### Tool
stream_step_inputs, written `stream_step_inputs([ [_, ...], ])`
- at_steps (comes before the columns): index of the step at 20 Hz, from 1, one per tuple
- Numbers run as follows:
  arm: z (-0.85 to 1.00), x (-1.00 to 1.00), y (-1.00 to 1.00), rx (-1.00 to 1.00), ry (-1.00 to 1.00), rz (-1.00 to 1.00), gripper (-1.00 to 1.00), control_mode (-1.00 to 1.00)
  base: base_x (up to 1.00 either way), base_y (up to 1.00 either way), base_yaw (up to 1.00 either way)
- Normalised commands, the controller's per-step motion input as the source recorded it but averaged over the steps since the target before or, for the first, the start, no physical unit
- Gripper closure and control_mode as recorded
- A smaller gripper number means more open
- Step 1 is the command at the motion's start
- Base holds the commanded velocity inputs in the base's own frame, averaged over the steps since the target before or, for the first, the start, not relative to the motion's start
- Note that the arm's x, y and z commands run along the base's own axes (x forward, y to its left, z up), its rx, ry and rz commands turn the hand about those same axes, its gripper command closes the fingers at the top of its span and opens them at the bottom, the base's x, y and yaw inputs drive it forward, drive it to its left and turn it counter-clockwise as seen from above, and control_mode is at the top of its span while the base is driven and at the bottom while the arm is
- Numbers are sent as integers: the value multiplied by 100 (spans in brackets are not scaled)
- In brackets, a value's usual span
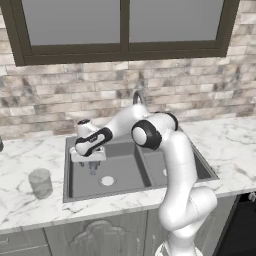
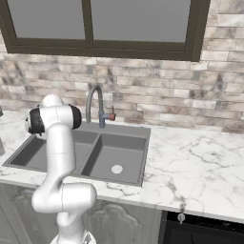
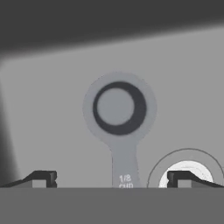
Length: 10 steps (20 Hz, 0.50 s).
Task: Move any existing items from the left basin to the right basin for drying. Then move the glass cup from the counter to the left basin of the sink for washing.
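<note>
My gripper (image 1: 92,167) hangs open over the left basin (image 1: 122,170) of the sink, pointing down. In the hand view a small greyish cup (image 3: 119,108) with a flat handle marked 1/8 lies on the basin floor. It sits centred between my gripper (image 3: 111,179) fingertips and lower than them, untouched. The basin's pale drain (image 3: 188,168) shows beside the right fingertip. The glass cup (image 1: 40,182), a wide clear tumbler, stands upright on the counter (image 1: 20,205) left of the sink. The right basin (image 2: 119,152) holds only its drain (image 2: 116,168).
A curved steel tap (image 2: 93,102) rises behind the sink's divider, against a brick wall under a window. My white arm reaches across the right basin (image 1: 202,167) towards the left one. Marble counter (image 2: 190,162) stretches to the right of the sink.
</note>
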Motion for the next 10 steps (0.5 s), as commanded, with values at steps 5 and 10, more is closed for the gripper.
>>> stream_step_inputs([
  [5, -25, 0, 0, 0, 0, 0, -100, -100, 0, 0, 0],
  [10, -23, 0, 0, 0, 0, 0, -100, -100, 0, 0, 0],
])
